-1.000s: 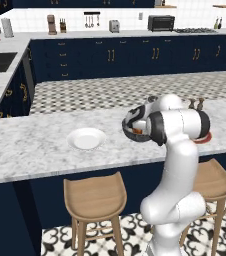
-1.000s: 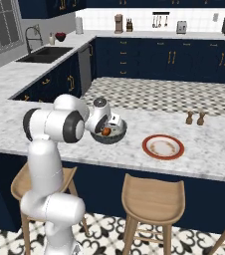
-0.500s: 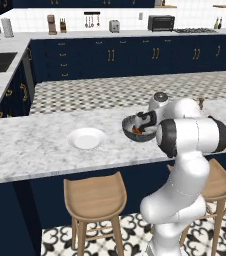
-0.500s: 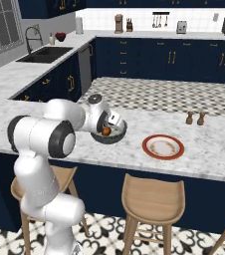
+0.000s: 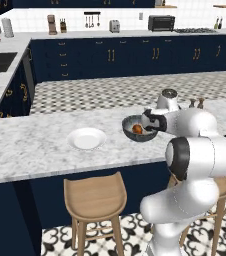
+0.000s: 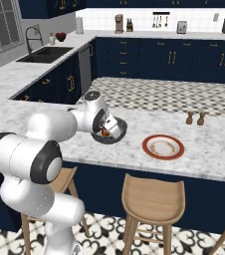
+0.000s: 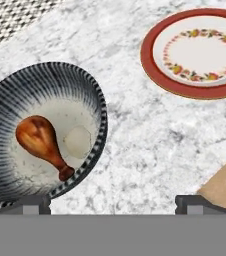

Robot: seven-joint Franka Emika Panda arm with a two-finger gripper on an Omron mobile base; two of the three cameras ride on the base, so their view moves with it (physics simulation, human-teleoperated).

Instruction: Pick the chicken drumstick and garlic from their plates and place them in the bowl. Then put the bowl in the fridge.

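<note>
Bowl (image 7: 45, 135) with drumstick (image 7: 41, 142) and garlic (image 7: 77, 141) sits right at gripper

A marbled table (image 5: 30, 145) carries two small brown shakers (image 6: 195, 118) standing side by side, well apart from the fingers (image 7: 35, 202). Wooden stools (image 6: 152, 199) stand below its near edge.

Kitchen: marble counter (image 5: 30, 145), sink (image 6: 46, 54), stools (image 6: 152, 196)
</note>
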